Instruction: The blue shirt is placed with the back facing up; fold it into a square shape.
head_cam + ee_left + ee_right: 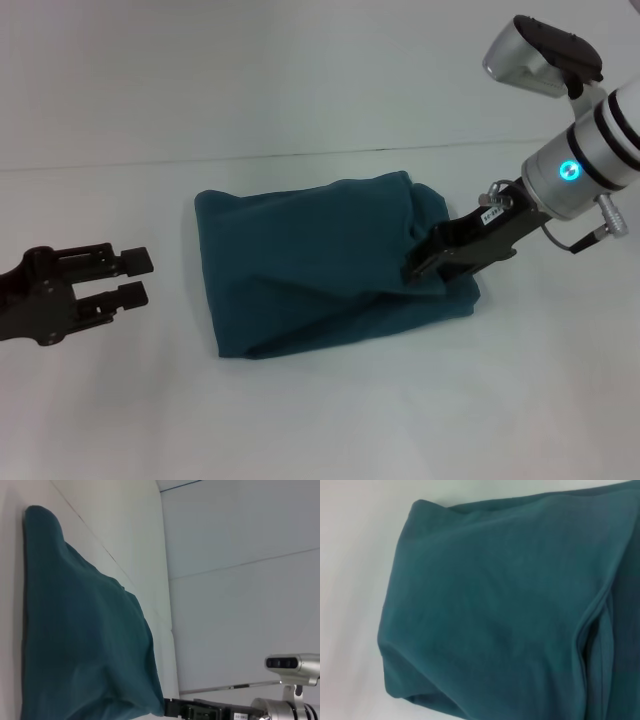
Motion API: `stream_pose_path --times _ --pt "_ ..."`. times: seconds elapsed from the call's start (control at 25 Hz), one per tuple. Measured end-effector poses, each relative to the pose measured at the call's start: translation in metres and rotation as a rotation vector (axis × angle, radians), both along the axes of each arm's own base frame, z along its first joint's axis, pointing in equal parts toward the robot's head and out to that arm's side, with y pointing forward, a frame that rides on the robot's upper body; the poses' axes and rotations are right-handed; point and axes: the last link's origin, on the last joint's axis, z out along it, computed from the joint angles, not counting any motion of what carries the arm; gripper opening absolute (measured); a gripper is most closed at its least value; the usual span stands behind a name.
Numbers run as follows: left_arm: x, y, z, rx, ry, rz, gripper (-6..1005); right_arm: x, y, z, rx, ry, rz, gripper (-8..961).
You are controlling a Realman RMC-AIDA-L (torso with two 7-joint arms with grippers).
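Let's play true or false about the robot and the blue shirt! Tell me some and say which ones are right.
1. The blue shirt is folded into a bundle on the white table. True.
2. The left claw is squeezing the shirt. False: it is apart from the shirt on its left, fingers open and empty.
3. The right claw is at the shirt's right edge. True.
4. White letters show on the shirt. False: only plain blue cloth shows.

Matt, soft cloth blue shirt [320,260] on smooth white table [300,420]
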Motion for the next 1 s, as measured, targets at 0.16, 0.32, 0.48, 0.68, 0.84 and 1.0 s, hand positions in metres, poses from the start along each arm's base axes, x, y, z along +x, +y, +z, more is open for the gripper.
stream_pose_path --times 0.16,0.32,0.48,0.68,0.84,1.0 --pt "0.0 0.0001 -0.0016 -0.002 -0.004 0.0 526 0.0043 -0.0006 -0.0049 0.023 0.016 -0.011 566" --pt "-0.0002 0.0 -0.002 -0.001 -0.004 -0.001 526 0.0028 -0.0007 -0.0074 0.034 0.048 -0.012 565" --pt "-0.0006 0.0003 -0.0021 0.001 -0.003 0.001 526 0.0017 -0.0009 -0.0082 0.033 0.056 -0.011 551" --pt "-0.0006 0.0003 -0.002 0.002 -0.004 0.002 526 0.0037 -0.0025 -0.0063 0.023 0.048 -0.005 479" --pt "-0.0006 0.0006 -0.0018 0.004 -0.004 0.002 525 0.0061 -0.0033 -0.0048 0.019 0.039 -0.005 395" --pt "-0.0001 0.0011 -0.0018 0.004 -0.004 0.0 525 0.0072 -0.0031 -0.0023 0.019 0.036 -0.008 311"
